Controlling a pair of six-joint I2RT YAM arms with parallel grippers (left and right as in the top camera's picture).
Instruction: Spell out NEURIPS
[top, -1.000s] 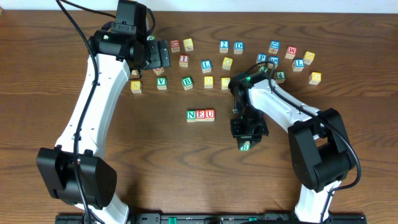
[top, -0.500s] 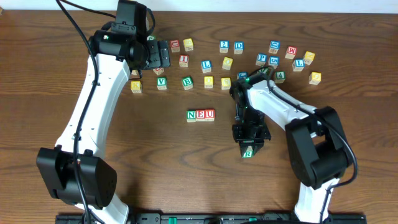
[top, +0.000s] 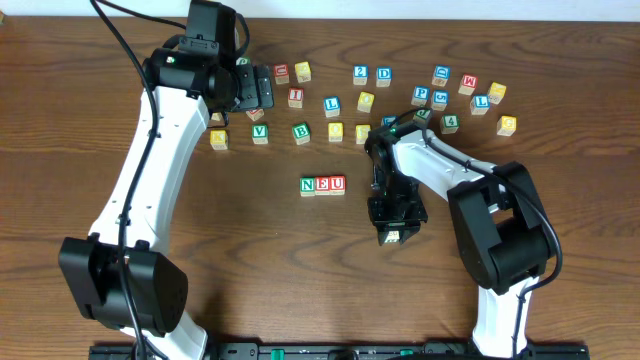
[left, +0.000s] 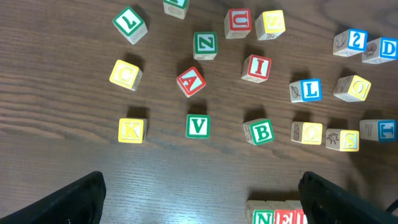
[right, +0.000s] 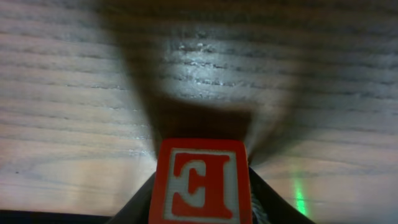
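Observation:
Three blocks reading N, E, U stand in a row (top: 322, 184) at mid-table; the row's top edge also shows in the left wrist view (left: 280, 216). My right gripper (top: 392, 232) is to the right of and in front of that row, opening around a block (right: 200, 186). The block's face in the right wrist view is red with an E-like letter, and it rests on the wood. My left gripper (left: 202, 199) is open and empty, high over the back-left blocks (top: 262, 90). A red I block (left: 256, 67) and a blue P block (top: 421, 95) lie among the loose blocks.
Several loose letter blocks lie scattered along the back of the table, from a yellow K (left: 131, 130) on the left to a yellow block (top: 507, 124) at the far right. A green V (left: 198, 126) and a green B (left: 260, 131) lie behind the row.
My right gripper with its block drifted slightly toward the front, then back and a little left. The right arm's elbow swung left. The left arm has not moved.

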